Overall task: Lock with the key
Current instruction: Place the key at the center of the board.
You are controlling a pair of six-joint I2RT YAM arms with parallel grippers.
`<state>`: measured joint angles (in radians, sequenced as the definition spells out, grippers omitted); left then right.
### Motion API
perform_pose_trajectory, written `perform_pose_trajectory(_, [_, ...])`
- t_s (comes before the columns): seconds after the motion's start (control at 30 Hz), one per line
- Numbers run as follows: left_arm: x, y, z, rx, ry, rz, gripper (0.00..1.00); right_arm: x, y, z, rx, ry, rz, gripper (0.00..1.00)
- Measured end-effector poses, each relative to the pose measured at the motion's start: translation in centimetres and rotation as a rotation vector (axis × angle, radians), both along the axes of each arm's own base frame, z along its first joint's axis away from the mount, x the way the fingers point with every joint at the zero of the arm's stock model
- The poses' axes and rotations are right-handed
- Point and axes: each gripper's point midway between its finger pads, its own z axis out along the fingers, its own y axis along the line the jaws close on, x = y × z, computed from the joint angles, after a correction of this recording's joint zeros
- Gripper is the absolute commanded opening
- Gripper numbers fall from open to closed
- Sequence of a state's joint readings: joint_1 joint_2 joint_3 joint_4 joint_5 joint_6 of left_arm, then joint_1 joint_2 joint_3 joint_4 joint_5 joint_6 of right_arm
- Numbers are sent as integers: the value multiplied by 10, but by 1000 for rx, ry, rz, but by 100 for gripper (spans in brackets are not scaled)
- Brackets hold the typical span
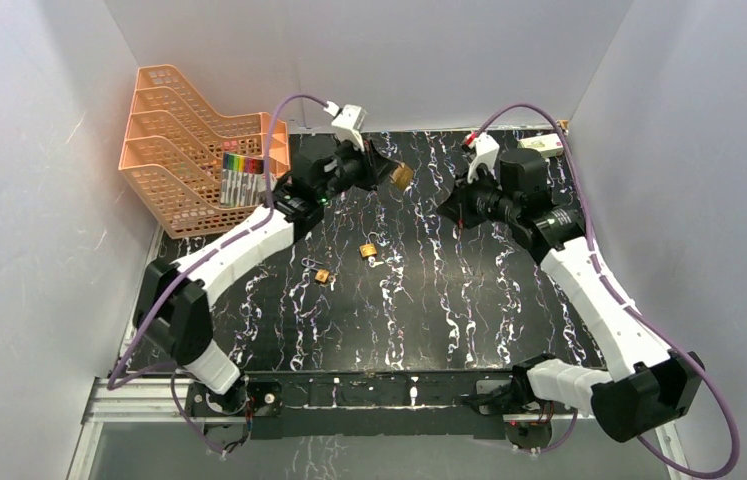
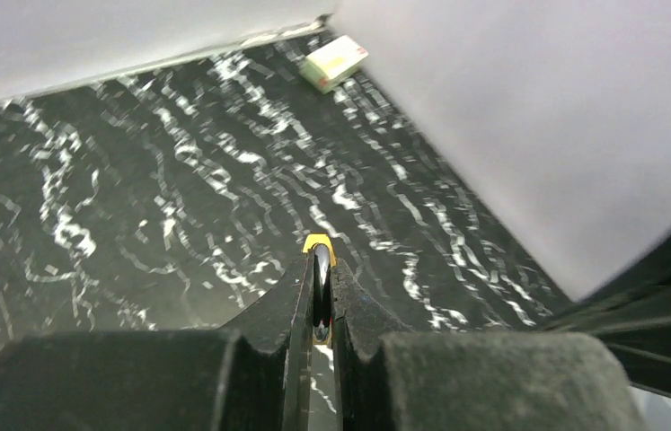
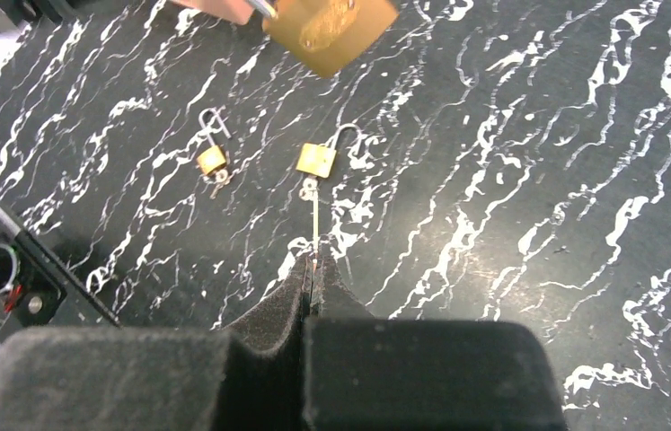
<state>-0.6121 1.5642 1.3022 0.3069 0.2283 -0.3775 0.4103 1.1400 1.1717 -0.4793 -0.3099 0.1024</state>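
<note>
Overhead layout, left to right. Left arm (image 1: 239, 245) rises from the lower-left base to upper centre, elbow bent, wrist turned rightward. The left gripper (image 2: 318, 283) is clamped on a brass padlock (image 1: 402, 177), which it holds above the table (image 1: 419, 320). A small padlock (image 1: 321, 275) and another loose padlock (image 1: 369, 250) lie at centre, apart. Right arm (image 1: 589, 285) reaches up from the lower right. The right gripper (image 3: 312, 274) points left toward the brass padlock, its fingers pressed together on a thin key (image 3: 314, 224) seen edge-on.

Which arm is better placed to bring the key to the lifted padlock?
Right, probably: the right pincer pinches a thin key, aimed towards the padlock that the left pincer holds up.
</note>
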Motion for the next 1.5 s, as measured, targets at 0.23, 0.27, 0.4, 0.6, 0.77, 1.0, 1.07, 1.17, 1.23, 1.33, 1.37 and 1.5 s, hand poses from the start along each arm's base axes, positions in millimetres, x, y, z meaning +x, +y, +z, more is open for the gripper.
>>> perform_pose_trajectory(0.23, [32,-11,-79,108,110,175,0,45,-44,-12,56,78,-163,0])
perform_pose_trajectory(0.27, [35,-13,-88,119,121,193,0,53,-53,-15,71,91,-193,0])
perform_pose_trajectory(0.4, [45,-21,-118,159,145,252,0,76,-71,-34,111,151,-271,0])
perform_pose_trajectory(0.6, [60,-25,-160,225,166,358,0,95,-58,-81,158,278,-273,0])
perform_pose_trajectory(0.77, [67,-20,-189,283,184,452,0,110,-51,-121,164,376,-285,0])
perform_pose_trajectory(1.0, [69,-16,-208,306,214,506,0,125,-25,-165,98,452,-271,0])
perform_pose_trajectory(1.07, [72,-17,-208,300,224,518,0,132,-17,-174,73,455,-274,0])
perform_pose_trajectory(1.17, [77,-22,-208,292,238,531,0,145,-7,-186,15,445,-297,0])
perform_pose_trajectory(1.23, [81,-27,-209,292,243,537,0,159,-2,-194,-24,429,-321,0])
perform_pose_trajectory(1.33, [81,-33,-213,303,255,543,0,162,7,-202,-47,427,-319,0])
perform_pose_trajectory(1.37, [81,-35,-215,309,260,543,0,163,10,-205,-51,429,-318,0])
perform_pose_trajectory(1.5, [78,-41,-228,340,279,545,0,164,12,-221,-73,451,-329,0])
